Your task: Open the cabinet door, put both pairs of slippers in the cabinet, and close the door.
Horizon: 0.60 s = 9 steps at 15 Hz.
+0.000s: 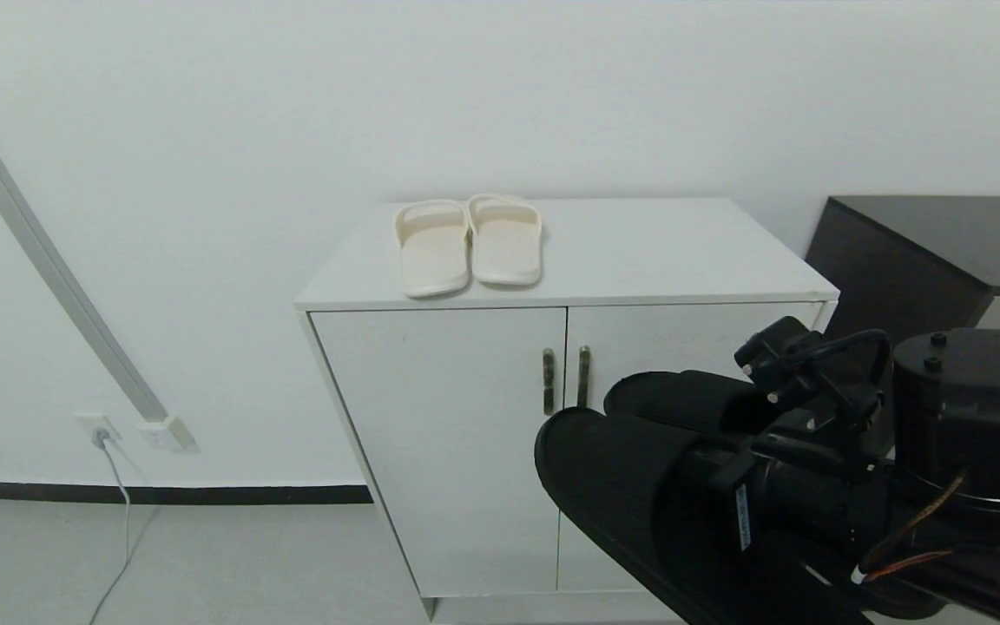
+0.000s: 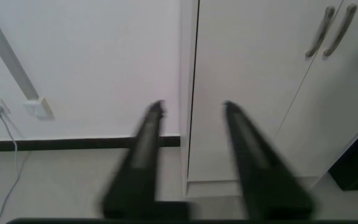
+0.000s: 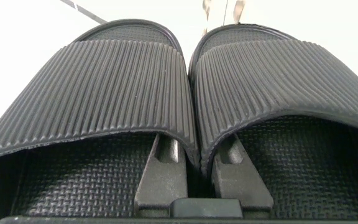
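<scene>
A white two-door cabinet (image 1: 465,451) stands against the wall with both doors shut; its two bronze handles (image 1: 565,380) meet at the middle. A cream pair of slippers (image 1: 468,242) lies on the cabinet top, left of centre. My right gripper (image 3: 194,127) is shut on a black pair of slippers (image 1: 630,469), pinching their two inner edges together, held in the air in front of the right door. My left gripper (image 2: 191,109) is open with nothing between its fingers, low and facing the cabinet's left front corner (image 2: 191,93).
A dark table (image 1: 943,252) stands right of the cabinet. A wall socket with a grey cable (image 1: 105,443) sits low on the wall at the left, under a slanted grey conduit (image 1: 40,252). Grey floor lies open to the left of the cabinet.
</scene>
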Motion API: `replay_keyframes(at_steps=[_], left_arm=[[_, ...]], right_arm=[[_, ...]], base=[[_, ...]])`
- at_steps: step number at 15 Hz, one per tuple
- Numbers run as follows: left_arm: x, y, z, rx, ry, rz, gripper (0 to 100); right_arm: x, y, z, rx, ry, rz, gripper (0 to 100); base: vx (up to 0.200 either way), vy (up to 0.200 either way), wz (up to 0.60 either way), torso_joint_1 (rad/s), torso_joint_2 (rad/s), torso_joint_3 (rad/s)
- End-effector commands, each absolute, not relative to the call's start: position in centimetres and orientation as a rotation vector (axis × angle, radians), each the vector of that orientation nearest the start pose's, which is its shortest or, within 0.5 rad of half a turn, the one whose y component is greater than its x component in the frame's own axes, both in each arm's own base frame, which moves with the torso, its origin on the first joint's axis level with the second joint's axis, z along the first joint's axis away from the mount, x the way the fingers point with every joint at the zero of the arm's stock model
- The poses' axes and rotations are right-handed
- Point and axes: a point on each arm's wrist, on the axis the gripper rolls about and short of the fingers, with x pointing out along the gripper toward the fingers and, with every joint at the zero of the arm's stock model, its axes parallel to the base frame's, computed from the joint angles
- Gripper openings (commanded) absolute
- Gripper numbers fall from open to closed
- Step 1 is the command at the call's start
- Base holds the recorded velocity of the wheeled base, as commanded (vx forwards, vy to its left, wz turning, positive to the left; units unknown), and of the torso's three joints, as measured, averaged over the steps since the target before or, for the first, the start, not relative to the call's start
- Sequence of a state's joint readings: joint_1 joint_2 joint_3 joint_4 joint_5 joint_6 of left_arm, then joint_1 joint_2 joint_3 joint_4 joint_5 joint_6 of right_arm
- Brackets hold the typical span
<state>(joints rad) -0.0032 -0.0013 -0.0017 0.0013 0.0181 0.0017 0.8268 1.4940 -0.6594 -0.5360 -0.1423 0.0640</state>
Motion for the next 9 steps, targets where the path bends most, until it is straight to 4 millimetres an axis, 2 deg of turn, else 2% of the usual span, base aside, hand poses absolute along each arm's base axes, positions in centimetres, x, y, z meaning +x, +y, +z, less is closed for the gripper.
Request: replay_keyframes(at_steps=[1, 9], left_arm=[[-2.29, 0.05, 7.57, 0.002, 0.000, 0.015, 100], [-2.29, 0.05, 7.57, 0.003, 0.000, 0.015, 100]], right_arm=[[17.03, 18.03, 18.92, -0.082, 0.294, 0.669, 0], [16.84, 17.99, 18.53, -0.090, 0.308, 0.673, 0]], base=[[0.000, 0.000, 0.00, -0.188, 0.51, 0.320], [0.000, 0.000, 0.00, -0.157, 0.48, 0.324]])
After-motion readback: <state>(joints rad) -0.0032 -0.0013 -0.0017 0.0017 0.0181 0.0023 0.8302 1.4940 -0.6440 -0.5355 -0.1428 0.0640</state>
